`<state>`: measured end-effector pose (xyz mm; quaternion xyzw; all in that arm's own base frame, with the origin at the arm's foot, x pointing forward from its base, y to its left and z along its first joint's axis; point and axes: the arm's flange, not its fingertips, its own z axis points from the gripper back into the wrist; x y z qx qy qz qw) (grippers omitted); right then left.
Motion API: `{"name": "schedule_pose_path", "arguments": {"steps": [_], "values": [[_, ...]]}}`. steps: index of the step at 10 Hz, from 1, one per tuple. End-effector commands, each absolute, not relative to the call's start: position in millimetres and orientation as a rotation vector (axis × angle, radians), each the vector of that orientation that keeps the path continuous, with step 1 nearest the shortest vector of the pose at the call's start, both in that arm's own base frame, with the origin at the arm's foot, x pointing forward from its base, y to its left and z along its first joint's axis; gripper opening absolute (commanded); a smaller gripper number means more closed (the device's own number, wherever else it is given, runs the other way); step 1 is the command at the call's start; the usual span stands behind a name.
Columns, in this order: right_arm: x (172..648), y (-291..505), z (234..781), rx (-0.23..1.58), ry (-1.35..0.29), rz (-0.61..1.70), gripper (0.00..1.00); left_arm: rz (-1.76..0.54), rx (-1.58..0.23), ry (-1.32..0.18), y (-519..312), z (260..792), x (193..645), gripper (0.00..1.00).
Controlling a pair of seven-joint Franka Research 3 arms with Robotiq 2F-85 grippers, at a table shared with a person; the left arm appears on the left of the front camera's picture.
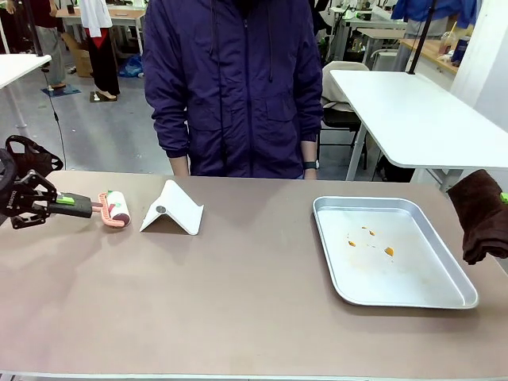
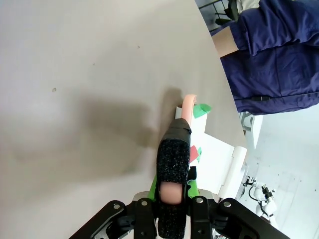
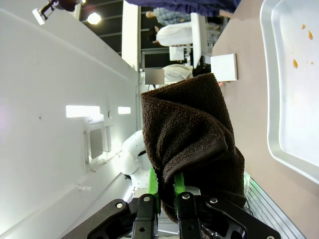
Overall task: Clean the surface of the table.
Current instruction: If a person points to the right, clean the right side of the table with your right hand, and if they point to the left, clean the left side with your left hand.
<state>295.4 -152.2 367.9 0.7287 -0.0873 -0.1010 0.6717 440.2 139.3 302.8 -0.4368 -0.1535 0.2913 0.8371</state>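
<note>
The brownish-tan table (image 1: 238,309) spreads across the front view. At its left, my left gripper (image 1: 74,205) is shut on the handle of a lint roller (image 1: 116,209), pink with a white roll, held low over the top. In the left wrist view the fingers (image 2: 195,208) clamp the roller's black-sleeved handle (image 2: 173,164) above the table (image 2: 75,74). At the right edge, a dark brown cloth (image 1: 481,214) hangs bunched. My right gripper (image 3: 167,200) is shut on this cloth (image 3: 187,139), beside the table's edge (image 3: 244,94).
A white folded stand (image 1: 174,209) sits right of the roller. A shallow silver tray (image 1: 444,298) with orange crumbs (image 1: 388,252) lies on the table's right half. A person in a navy jacket (image 1: 230,79) stands at the far edge. A white-topped table (image 1: 413,111) is behind.
</note>
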Motion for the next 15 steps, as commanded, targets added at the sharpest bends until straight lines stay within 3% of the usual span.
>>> {"name": "schedule_pose_path", "arguments": {"steps": [1, 5, 8, 12, 15], "values": [[294.7, -151.5, 373.4, 1.634, -0.2, -0.225, 0.0, 0.635, -0.894, -0.311, 144.6, 291.8, 436.3, 0.22], [294.7, -151.5, 373.4, 1.634, -0.2, -0.225, 0.0, 0.543, -1.068, -0.416, 168.8, 359.7, 388.3, 0.22], [294.7, -151.5, 373.4, 1.634, -0.2, -0.225, 0.0, 0.454, -1.145, -0.393, 195.2, 393.7, 331.9, 0.22], [294.7, -151.5, 373.4, 1.634, -0.2, -0.225, 0.0, 0.312, -1.21, -0.283, 222.6, 401.7, 249.8, 0.22], [294.7, -151.5, 373.4, 1.634, -0.2, -0.225, 0.0, 0.333, -1.205, -0.271, 221.8, 400.4, 246.7, 0.22]]}}
